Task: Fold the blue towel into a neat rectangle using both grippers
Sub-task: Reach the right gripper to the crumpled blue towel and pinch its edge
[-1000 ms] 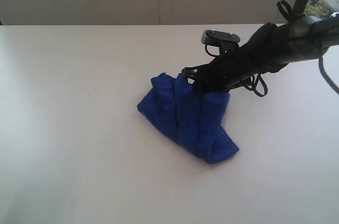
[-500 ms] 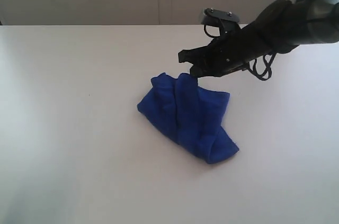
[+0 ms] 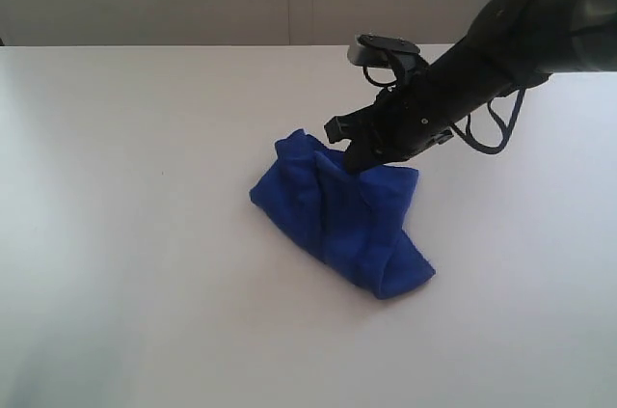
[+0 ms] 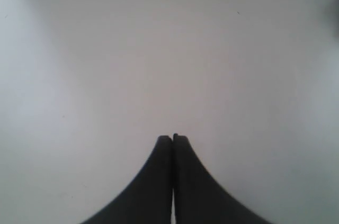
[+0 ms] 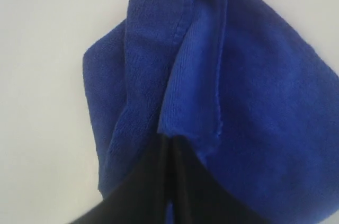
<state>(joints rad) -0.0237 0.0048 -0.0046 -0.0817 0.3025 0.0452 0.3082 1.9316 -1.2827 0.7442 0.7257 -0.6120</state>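
Note:
The blue towel (image 3: 337, 220) lies crumpled in loose folds near the middle of the white table (image 3: 145, 234). My right gripper (image 3: 352, 162) slants down from the right and touches the towel's far edge. In the right wrist view its jaws are pressed together, and the tips of the right gripper (image 5: 172, 142) sit at the hemmed edge of a raised flap of the towel (image 5: 254, 86). The jaws pinch the cloth. My left gripper (image 4: 172, 137) is shut over bare tabletop and holds nothing. It does not show in the exterior view.
A pale wall runs along the table's far edge. The right arm's black cables (image 3: 496, 128) hang in loops behind the wrist. Bare white tabletop (image 4: 159, 49) fills the left wrist view.
The right gripper left the towel, rose, then came back down and closed on a flap of it. It now holds the flap up above the table. The towel has barely shifted.

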